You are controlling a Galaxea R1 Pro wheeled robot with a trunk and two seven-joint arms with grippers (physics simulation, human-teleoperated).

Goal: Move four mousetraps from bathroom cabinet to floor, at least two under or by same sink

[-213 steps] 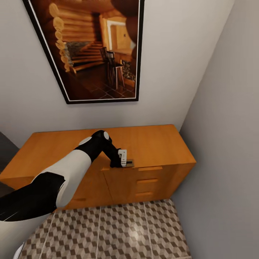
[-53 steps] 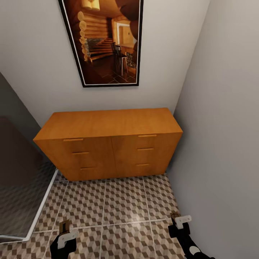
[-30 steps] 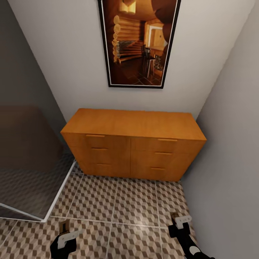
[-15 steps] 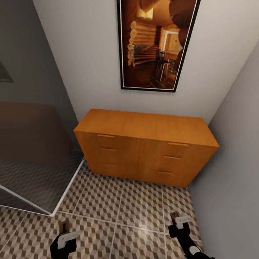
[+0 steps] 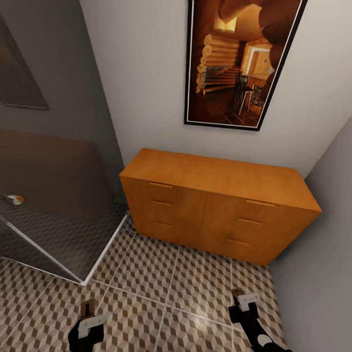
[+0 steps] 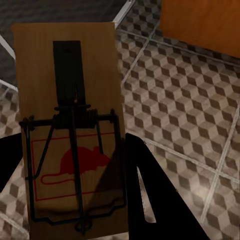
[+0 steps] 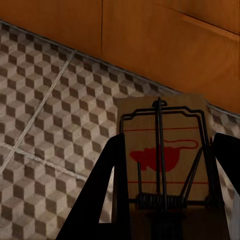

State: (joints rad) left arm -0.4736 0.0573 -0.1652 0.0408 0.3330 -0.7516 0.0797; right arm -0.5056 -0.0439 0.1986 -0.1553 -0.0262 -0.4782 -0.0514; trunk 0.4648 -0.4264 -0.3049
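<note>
Each tool is closed on 1 mousetrap: the left tool [image 5: 88, 326] grips the left mousetrap [image 6: 67, 125] by its long edges, and the right tool [image 5: 244, 307] pinches the right mousetrap [image 7: 162, 150] likewise, both high over the bathroom floor [image 5: 161, 274], well apart from the cabinet [image 5: 215, 205]. The boards are thin, so a jolt while the base is driving could slip 1 out early, away from any sink. The cabinet's 6 drawers are shut, contents hidden.
</note>
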